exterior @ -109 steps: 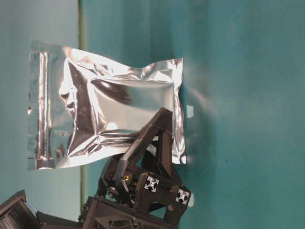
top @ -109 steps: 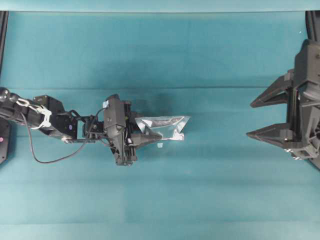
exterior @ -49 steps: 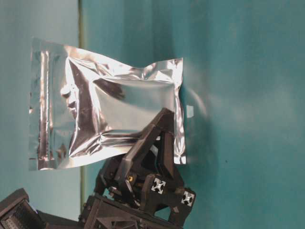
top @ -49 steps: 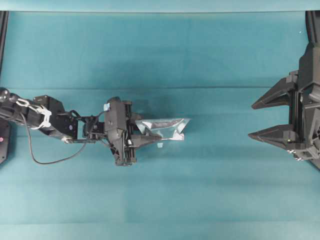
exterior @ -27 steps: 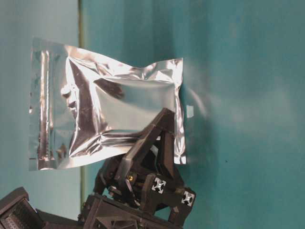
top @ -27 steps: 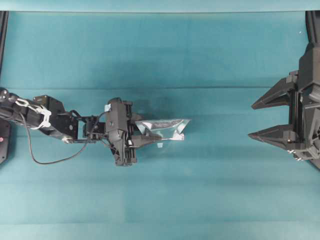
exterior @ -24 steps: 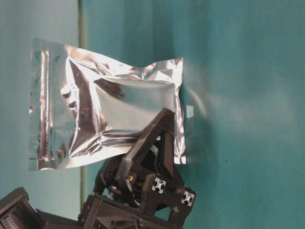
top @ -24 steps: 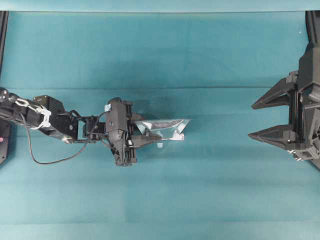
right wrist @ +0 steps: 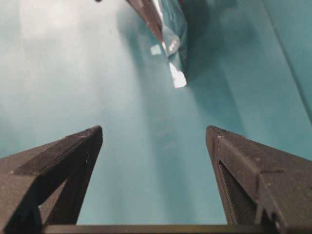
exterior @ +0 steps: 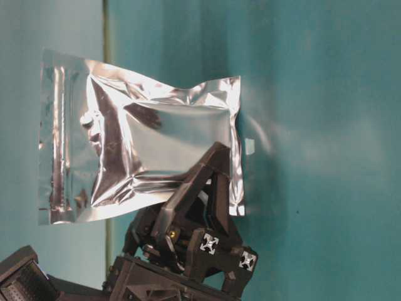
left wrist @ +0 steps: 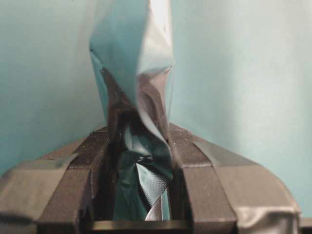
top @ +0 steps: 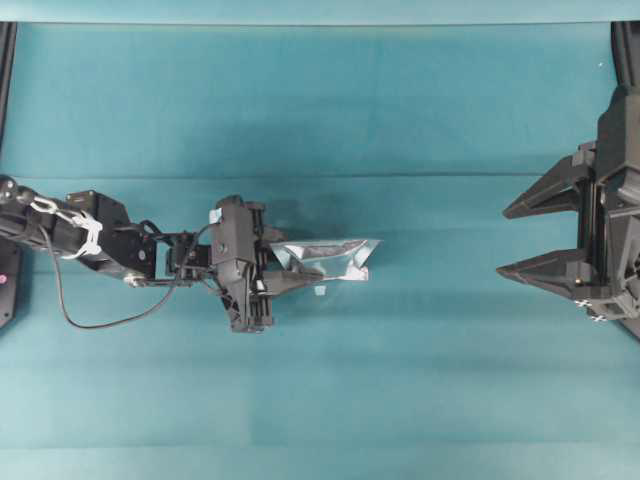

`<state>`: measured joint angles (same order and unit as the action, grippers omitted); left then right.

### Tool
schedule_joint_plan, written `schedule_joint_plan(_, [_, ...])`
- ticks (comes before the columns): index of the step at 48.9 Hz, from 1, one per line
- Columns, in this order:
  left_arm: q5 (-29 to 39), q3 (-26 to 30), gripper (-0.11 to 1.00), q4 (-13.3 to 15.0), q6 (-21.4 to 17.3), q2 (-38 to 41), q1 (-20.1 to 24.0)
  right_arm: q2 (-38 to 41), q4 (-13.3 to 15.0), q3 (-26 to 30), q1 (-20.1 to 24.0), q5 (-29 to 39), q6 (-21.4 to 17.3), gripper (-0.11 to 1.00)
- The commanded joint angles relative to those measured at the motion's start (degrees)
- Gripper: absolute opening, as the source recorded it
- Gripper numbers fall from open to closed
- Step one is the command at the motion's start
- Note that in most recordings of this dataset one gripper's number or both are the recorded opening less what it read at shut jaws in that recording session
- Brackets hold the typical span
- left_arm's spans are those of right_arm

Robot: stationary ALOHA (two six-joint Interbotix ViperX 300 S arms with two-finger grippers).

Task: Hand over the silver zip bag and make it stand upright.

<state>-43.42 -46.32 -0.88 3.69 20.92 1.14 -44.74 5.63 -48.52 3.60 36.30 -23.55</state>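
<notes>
The silver zip bag (top: 335, 254) is a crinkled foil pouch seen edge-on from above. In the table-level view the silver zip bag (exterior: 144, 138) stands on end, zip strip away from the cloth and the opposite sealed edge close to it. My left gripper (top: 290, 266) is shut on the bag's side edge, its fingers (exterior: 210, 182) clamped over the foil. In the left wrist view the bag (left wrist: 134, 63) rises from my left gripper (left wrist: 139, 141). My right gripper (top: 501, 240) hangs open far to the right with nothing in it. In the right wrist view my right gripper (right wrist: 153, 131) faces the distant bag (right wrist: 168, 24).
A tiny white scrap (top: 319, 290) lies on the teal cloth (top: 420, 380) just below the bag, also seen as a white scrap (right wrist: 156, 49) beside the bag's foot. Dark frame posts stand at the far corners.
Over the last second nothing visibly moves. Since the oldest frames my left gripper with the bag has stayed essentially in place.
</notes>
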Motion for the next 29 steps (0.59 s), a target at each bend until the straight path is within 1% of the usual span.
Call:
schedule_joint_plan(1, [0.26,0.18,0.29,-0.18,-0.09,-0.35,-1.67,-0.09,-0.09,0.53,0.18,-0.53,-0.53,0.89])
schedule_joint_plan(29, [1.05,0.09,0.29,-0.18,0.0,-0.53,-1.85,-0.09,-0.09,0.44,0.18,-0.53,-0.53,0.89])
